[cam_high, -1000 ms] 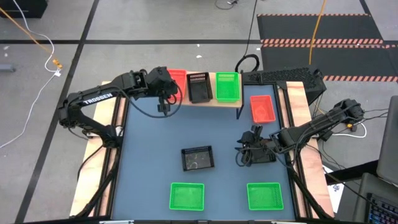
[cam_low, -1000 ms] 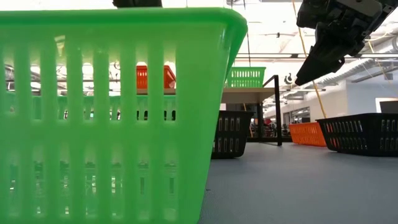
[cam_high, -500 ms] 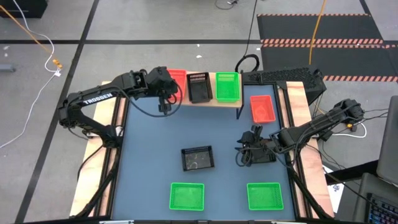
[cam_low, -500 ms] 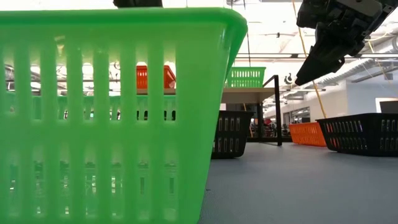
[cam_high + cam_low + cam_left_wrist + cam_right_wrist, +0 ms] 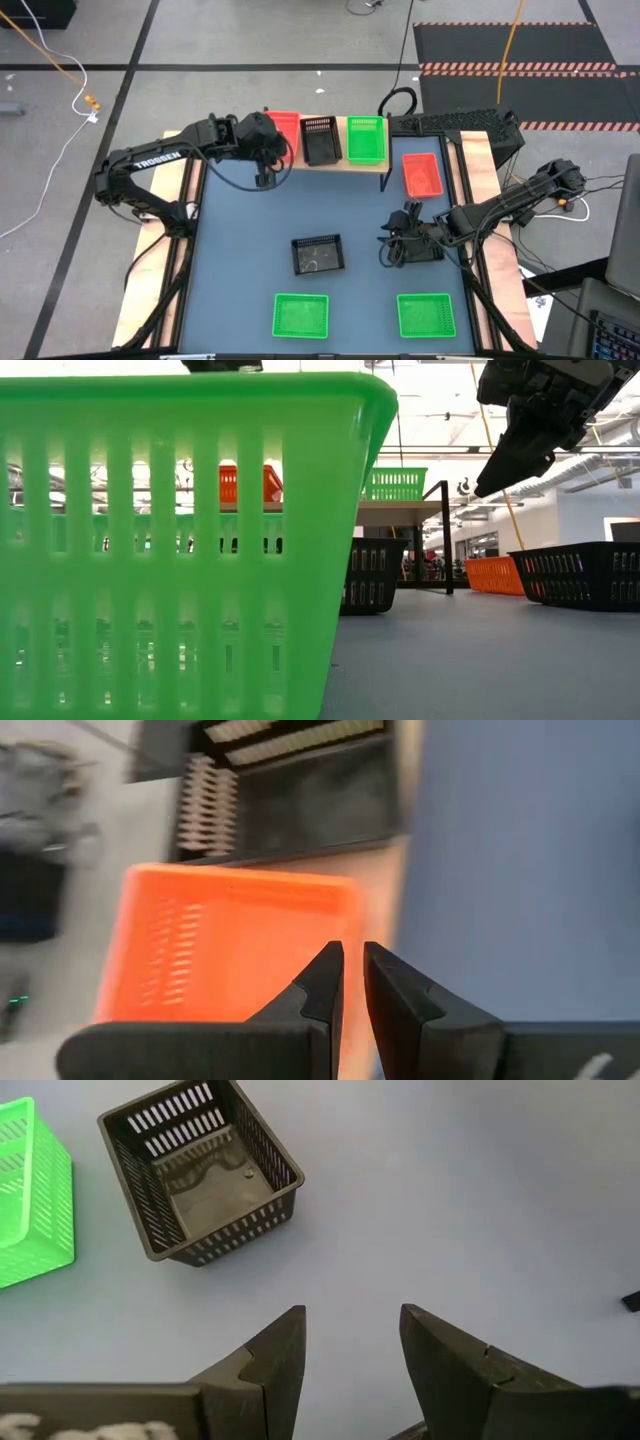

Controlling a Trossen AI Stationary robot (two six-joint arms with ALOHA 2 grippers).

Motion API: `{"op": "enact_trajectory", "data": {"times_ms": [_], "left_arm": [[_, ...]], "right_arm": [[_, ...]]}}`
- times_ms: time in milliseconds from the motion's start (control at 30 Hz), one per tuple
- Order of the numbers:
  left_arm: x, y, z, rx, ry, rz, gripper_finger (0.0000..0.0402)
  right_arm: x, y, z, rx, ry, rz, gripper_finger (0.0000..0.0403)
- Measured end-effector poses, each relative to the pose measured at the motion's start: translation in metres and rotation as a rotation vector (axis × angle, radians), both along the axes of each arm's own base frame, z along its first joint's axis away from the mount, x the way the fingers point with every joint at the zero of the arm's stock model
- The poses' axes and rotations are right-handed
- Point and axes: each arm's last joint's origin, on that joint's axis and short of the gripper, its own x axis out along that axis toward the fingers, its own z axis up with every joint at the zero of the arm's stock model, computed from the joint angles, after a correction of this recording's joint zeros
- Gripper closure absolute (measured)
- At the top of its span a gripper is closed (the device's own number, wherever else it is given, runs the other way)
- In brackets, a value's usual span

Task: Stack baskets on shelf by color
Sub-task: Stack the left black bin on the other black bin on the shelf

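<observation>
**Left arm at the red stack, five baskets left on the table**

Far left: left gripper (image 5: pixel 264 176) hangs at the near edge of the shelf (image 5: pixel 335 164), just beside the red basket (image 5: pixel 285 131) at the shelf's left end. Wrist view shows the fingers nearly pinched together with nothing between them, red basket directly ahead. Judgement: that basket is set down and let go, so this is the tail of a placement.

Along the shelf, left to right: red, then a black basket (image 5: pixel 320 139), then a green basket (image 5: pixel 365 139). How many sit nested in each spot I cannot tell.

On the table: a loose black basket (image 5: pixel 318 254) mid-table, a second black one under the right arm, a green basket near left (image 5: pixel 301 315), a second green near right (image 5: pixel 427 315), and a second red basket (image 5: pixel 421 174) at far right, just past the shelf's right end.

Right side: right gripper (image 5: pixel 390 247) hovers low over bare table, right of the loose black basket, fingers spread, empty.

Next move, as I judge it: the left arm goes to the loose black basket. It would need to shift right, straddle one wall, clamp, then lift and carry to the black spot at the shelf's middle. The left arm should back clear first.
</observation>
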Motion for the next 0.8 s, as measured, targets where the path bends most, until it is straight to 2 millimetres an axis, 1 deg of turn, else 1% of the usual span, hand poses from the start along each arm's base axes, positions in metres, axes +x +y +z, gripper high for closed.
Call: {"op": "enact_trajectory", "data": {"times_ms": [100,167,267,500,567,633,733,800], "left_arm": [[0.002,-0.013,-0.002,-0.115,-0.016,-0.036,0.0355],[0.004,-0.024,-0.003,-0.154,-0.015,-0.013,0.0355],[0.004,-0.045,-0.003,-0.155,0.003,-0.021,0.0355],[0.007,-0.103,-0.005,-0.120,-0.005,-0.112,0.0355],[0.010,-0.117,-0.012,-0.115,-0.038,-0.122,0.0355],[0.011,-0.129,-0.021,-0.148,-0.087,-0.127,0.0355],[0.011,-0.146,-0.035,-0.197,-0.195,-0.152,0.0355],[0.010,-0.155,-0.051,-0.213,-0.222,-0.176,0.0355]], "right_arm": [[0.001,0.001,0.001,0.016,-0.019,-0.006,0.0245],[0.003,0.002,0.003,0.034,-0.039,0.000,0.0245],[0.005,0.004,0.005,0.061,-0.072,0.018,0.0245],[0.007,0.017,0.011,0.094,-0.157,0.069,0.0245],[0.008,0.022,0.011,0.100,-0.173,0.076,0.0245],[0.009,0.027,0.008,0.107,-0.173,0.074,0.0245],[0.014,0.034,-0.005,0.136,-0.108,0.079,0.0245],[0.016,0.039,-0.017,0.163,-0.037,0.096,0.0245]]}}
